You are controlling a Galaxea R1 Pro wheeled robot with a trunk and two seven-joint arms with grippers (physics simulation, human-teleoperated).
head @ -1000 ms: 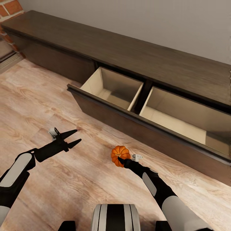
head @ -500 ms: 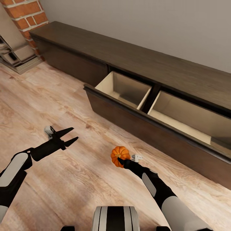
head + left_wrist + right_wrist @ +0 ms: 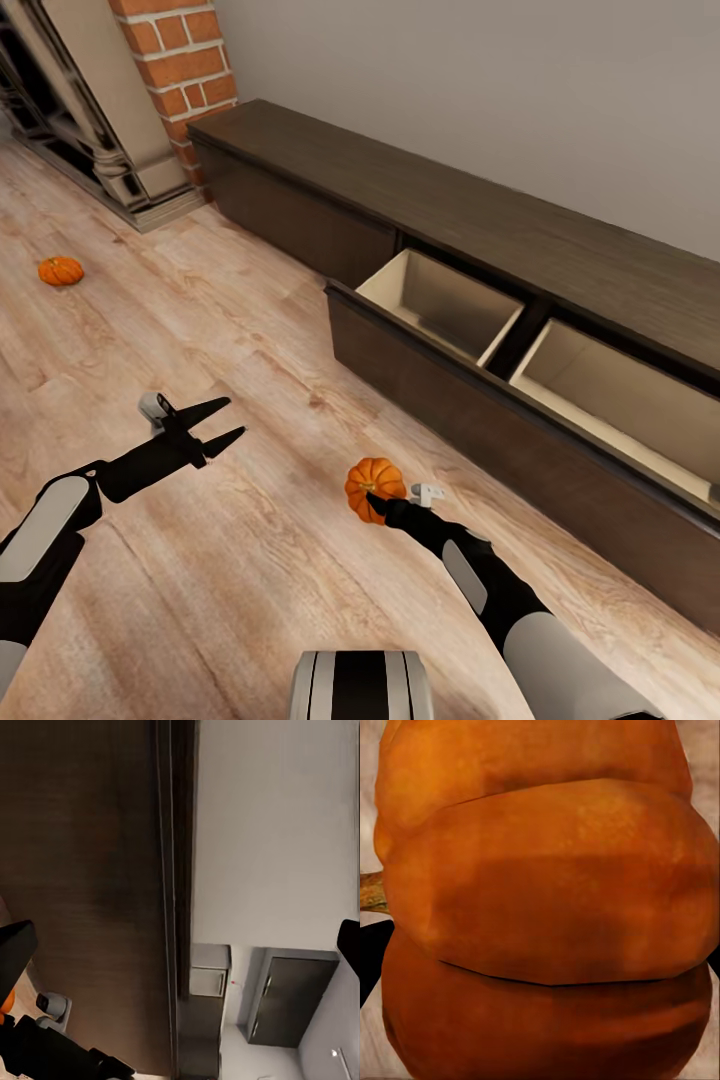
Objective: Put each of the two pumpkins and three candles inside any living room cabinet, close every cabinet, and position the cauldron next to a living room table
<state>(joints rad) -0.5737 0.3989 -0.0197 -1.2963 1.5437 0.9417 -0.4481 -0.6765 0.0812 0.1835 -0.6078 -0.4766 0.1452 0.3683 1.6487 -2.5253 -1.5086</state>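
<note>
My right gripper is shut on a small orange ribbed pumpkin, held above the wooden floor in front of the cabinet; the right wrist view shows that pumpkin very close up. A second pumpkin lies on the floor at the far left. The long dark-brown cabinet runs along the wall, its wide drawer pulled out with two tan compartments inside. My left gripper hovers open over the floor, left of the held pumpkin. The candles and the cauldron are out of view.
A red brick column and a stepped fireplace surround stand at the upper left, beside the cabinet's left end. Wooden floor stretches between me and the cabinet. The left wrist view looks along the dark cabinet and the pale wall.
The head view has swung left: the cabinet slid rightward in the picture, and the brick column, fireplace and second pumpkin came into sight. Both arms hold the same poses.
</note>
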